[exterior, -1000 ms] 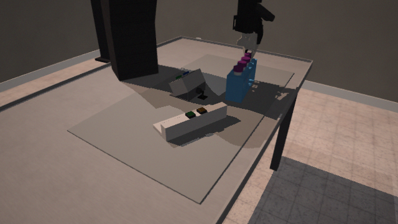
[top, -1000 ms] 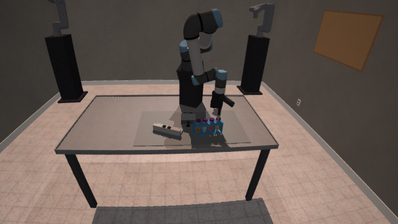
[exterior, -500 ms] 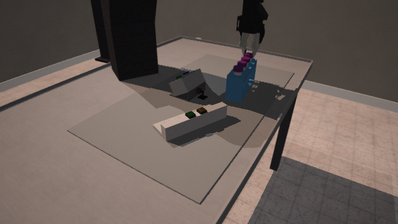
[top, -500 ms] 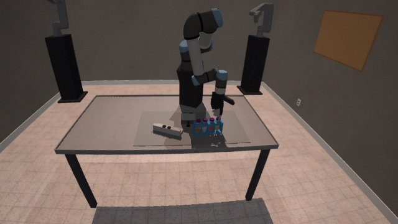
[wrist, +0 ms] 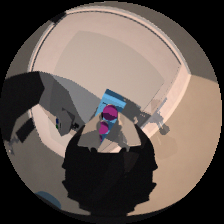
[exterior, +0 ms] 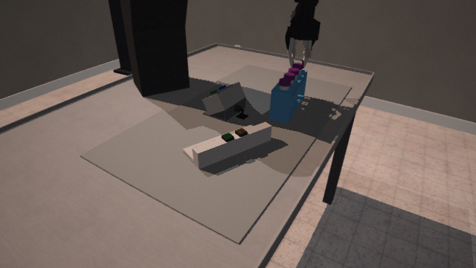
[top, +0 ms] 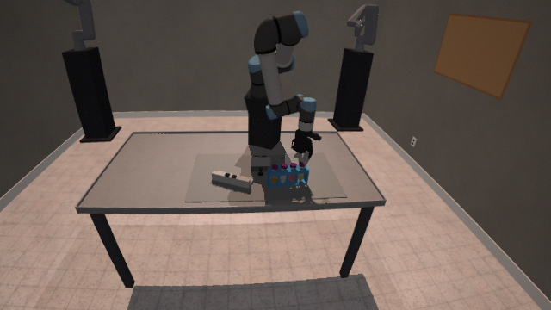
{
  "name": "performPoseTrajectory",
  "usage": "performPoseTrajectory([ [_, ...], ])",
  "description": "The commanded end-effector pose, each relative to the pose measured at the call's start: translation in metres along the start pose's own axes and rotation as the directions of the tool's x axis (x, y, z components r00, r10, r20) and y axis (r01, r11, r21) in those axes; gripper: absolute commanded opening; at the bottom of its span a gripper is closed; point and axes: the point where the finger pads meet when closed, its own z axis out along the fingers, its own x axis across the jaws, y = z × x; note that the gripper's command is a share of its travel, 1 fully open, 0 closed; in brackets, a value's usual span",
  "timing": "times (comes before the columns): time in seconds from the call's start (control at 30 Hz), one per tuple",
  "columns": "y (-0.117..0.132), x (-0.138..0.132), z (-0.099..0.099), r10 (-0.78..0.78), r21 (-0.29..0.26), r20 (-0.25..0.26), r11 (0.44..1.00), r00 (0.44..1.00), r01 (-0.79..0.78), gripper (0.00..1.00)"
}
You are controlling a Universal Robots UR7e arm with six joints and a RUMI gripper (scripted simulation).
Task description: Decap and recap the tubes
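The blue decapping station [top: 287,184] [exterior: 280,104] [wrist: 115,95] holds four tubes with magenta caps. The cap of tube 1 [top: 302,164] [wrist: 110,112] is at its right end in the top view. My gripper [top: 303,161] [exterior: 298,64] points down there, shut on that cap, which still sits at its tube's mouth. The caps of tube 2 [top: 293,165], tube 3 [top: 284,166] and tube 4 [top: 275,167] are on. The white cap tray [top: 241,181] [exterior: 238,148] shows no caps; its green lamp [exterior: 227,137] and amber lamp [exterior: 241,132] look dark. Its nests are mostly hidden.
The grey key housing [top: 260,163] [exterior: 230,100] stands between the arm's base and the cap tray, beside the station. It bears the green READY key [exterior: 213,91] and the blue CYCLE key [exterior: 222,88]. A small black object [exterior: 242,115] is at its foot.
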Motion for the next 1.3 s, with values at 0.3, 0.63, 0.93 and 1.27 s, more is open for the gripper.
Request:
performPoseTrajectory([
  [0.3, 0.0000, 0.0005, -0.0004, -0.058, 0.006, -0.006, 0.998, 0.998, 0.059, 0.35],
  [0.63, 0.0000, 0.0004, -0.0004, 0.190, 0.007, -0.005, 0.982, 0.982, -0.190, 0.35],
  [0.93, 0.0001, 0.0004, -0.0004, 0.638, 0.009, -0.001, 0.770, 0.770, -0.638, 0.35],
  [1.27, 0.0000, 0.0004, -0.0004, 0.835, 0.008, 0.002, 0.550, 0.550, -0.835, 0.35],
])
